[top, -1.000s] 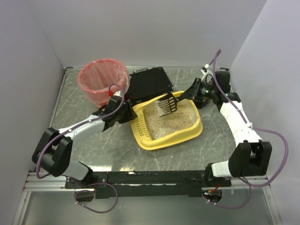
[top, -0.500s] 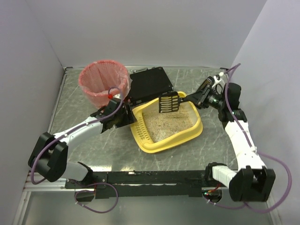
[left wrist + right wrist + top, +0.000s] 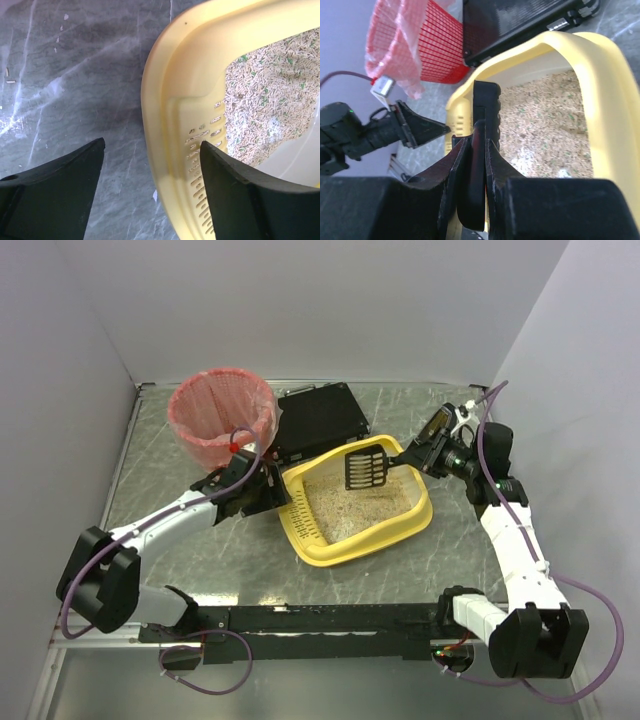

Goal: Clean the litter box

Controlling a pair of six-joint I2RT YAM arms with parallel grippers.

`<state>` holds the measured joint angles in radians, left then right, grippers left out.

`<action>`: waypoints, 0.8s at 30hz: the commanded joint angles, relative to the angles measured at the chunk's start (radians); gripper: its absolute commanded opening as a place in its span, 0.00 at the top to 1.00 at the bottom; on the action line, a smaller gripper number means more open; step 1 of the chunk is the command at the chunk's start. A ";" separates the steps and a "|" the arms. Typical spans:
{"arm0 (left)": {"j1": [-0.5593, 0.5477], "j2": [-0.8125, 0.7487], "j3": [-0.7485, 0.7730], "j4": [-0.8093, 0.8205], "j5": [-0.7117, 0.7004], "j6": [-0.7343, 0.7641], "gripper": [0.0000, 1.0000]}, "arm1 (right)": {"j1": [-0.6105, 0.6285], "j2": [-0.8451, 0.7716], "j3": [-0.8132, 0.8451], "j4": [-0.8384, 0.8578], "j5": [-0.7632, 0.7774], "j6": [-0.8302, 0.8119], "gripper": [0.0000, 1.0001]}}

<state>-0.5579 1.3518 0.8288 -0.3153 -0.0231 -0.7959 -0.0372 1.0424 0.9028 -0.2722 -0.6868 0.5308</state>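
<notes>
The yellow litter box [image 3: 350, 545] sits mid-table with beige litter [image 3: 355, 502] inside. My left gripper [image 3: 272, 490] is open at its slotted left end. In the left wrist view the rim [image 3: 170, 100] lies between the spread fingers of the left gripper [image 3: 152, 145], the right finger over the slots. My right gripper [image 3: 412, 455] is shut on the handle of a black slotted scoop [image 3: 365, 465], held above the box's far side. In the right wrist view the right gripper [image 3: 477, 140] clamps the scoop [image 3: 487, 105] edge-on over the litter box [image 3: 600, 75].
A red mesh bin with a pink liner [image 3: 220, 412] stands at the back left, also in the right wrist view [image 3: 415, 45]. A flat black case [image 3: 318, 418] lies behind the box, touching its far rim. Walls close in on three sides.
The right arm moved slightly to the right and held the scoop up off the litter, tilting it. The left gripper stayed at the box's slotted end.
</notes>
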 commanded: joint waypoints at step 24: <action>-0.017 -0.272 -0.091 -0.004 -0.034 -0.071 0.03 | 0.388 0.084 -0.036 -0.048 0.581 0.244 0.88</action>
<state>-0.5709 1.1152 0.7380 -0.3214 -0.0246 -0.8455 0.3492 1.1328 0.8627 -0.3313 -0.1974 0.7147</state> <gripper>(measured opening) 0.972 0.229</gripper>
